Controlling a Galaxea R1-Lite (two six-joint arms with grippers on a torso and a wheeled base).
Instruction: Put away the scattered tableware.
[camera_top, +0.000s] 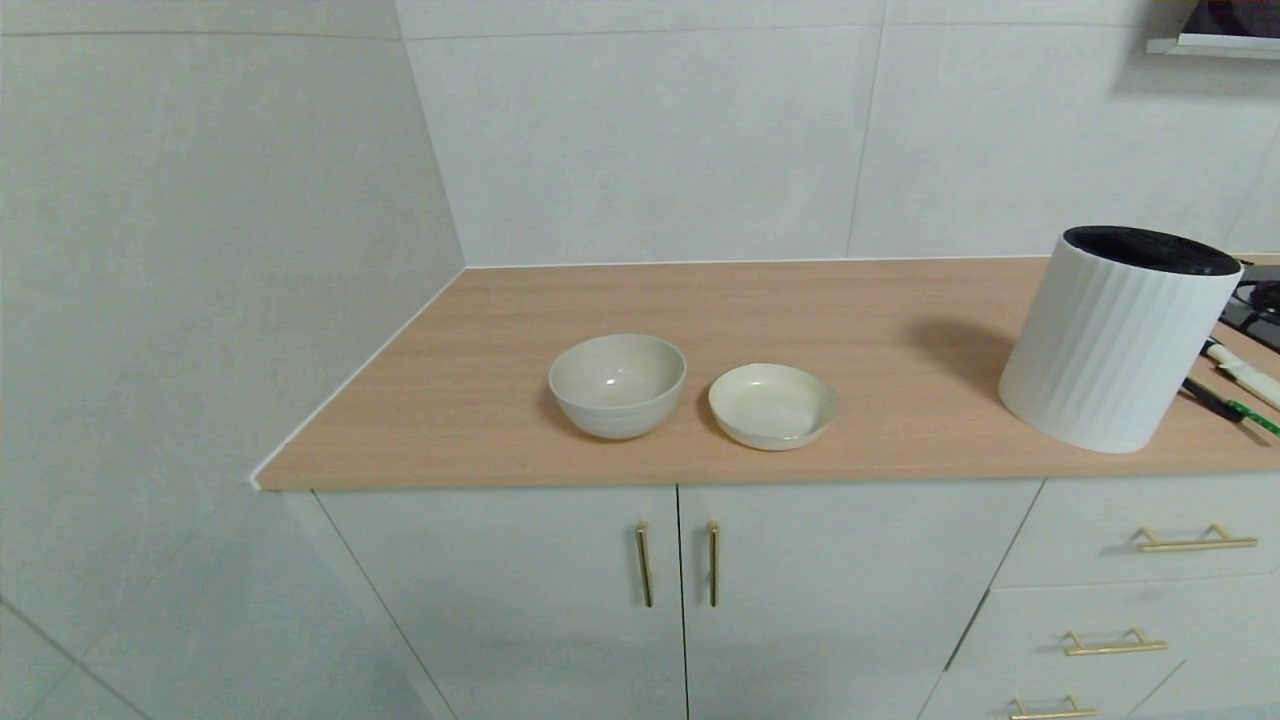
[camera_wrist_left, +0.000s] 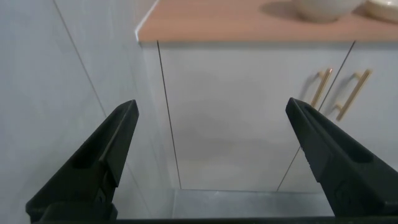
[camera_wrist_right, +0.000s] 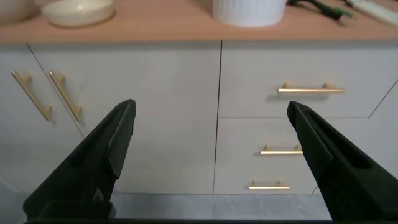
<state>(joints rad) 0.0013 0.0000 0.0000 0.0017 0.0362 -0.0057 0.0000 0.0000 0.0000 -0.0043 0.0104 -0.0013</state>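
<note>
Here's your view from the head camera: a long light-wood surface (camera_top: 860, 300) runs along the tiled wall, and the tableware sits out on it near the front edge. The deep pale-grey ceramic bowl (camera_top: 617, 385) stands upright to the left. Just beside it on the right, a narrow gap apart, is the shallow cream ceramic dish (camera_top: 771, 404), also mouth up. Both sit above the pair of white cabinet doors (camera_top: 520, 590) with upright brass bar handles (camera_top: 645, 563).

Well off to the right stands a tall white ribbed cylindrical container with a black inside (camera_top: 1115, 340). Beyond it, a few long-handled utensils in white, black and green (camera_top: 1242, 374) lie flat on the surface. Below that end are white drawers with level brass handles (camera_top: 1195, 541).

Now your arms. Your left claw (camera_wrist_left: 211, 109) is down below the height of the surface, its two dark fingers spread wide. It faces the white cabinet front near the surface's left corner, with the bowl (camera_wrist_left: 320, 7) and the dish's rim (camera_wrist_left: 384, 7) up above it. Your right claw (camera_wrist_right: 210, 107) is just as low and just as wide open, facing the seam between the cabinet doors and the drawers. From there you see the dish (camera_wrist_right: 78, 11) and the base of the ribbed container (camera_wrist_right: 249, 11) along the edge above.
</note>
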